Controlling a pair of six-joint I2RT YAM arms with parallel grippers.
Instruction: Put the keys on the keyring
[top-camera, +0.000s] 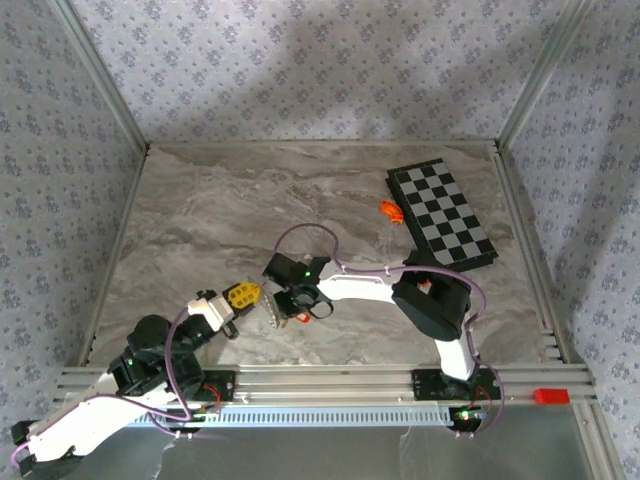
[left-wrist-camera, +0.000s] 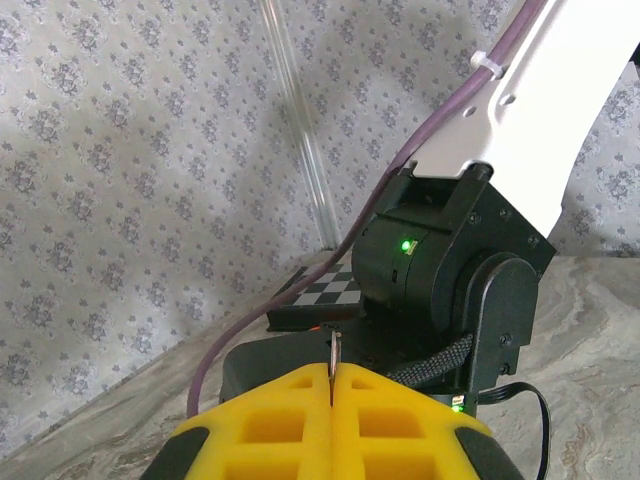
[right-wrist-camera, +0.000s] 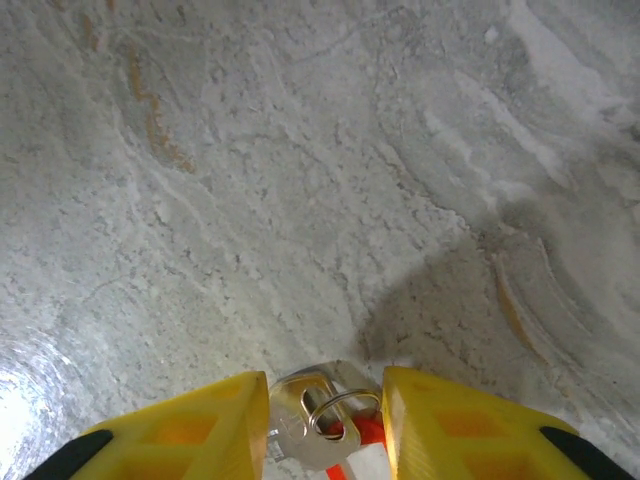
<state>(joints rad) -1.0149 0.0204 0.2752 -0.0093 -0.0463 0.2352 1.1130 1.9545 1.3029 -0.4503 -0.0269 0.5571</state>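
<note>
My right gripper (right-wrist-camera: 325, 385) points down at the marble. A silver key (right-wrist-camera: 298, 428) lies in the gap between its yellow fingers, and they are not yet closed on it. A thin keyring (right-wrist-camera: 346, 404) passes through the key's slot, and a bit of red (right-wrist-camera: 368, 433) shows below it. My left gripper (left-wrist-camera: 332, 378) is shut on a thin metal piece (left-wrist-camera: 334, 350) seen edge-on; I cannot tell whether it is a key or a ring. In the top view the left gripper (top-camera: 250, 294) and right gripper (top-camera: 285, 310) are close together near the table's front centre.
A black-and-white checkerboard (top-camera: 442, 215) lies at the back right, with an orange curved piece (top-camera: 390, 210) beside its left edge. A red block (top-camera: 549, 396) sits on the front rail at the right. The right arm's black wrist (left-wrist-camera: 440, 260) is close in front of the left gripper.
</note>
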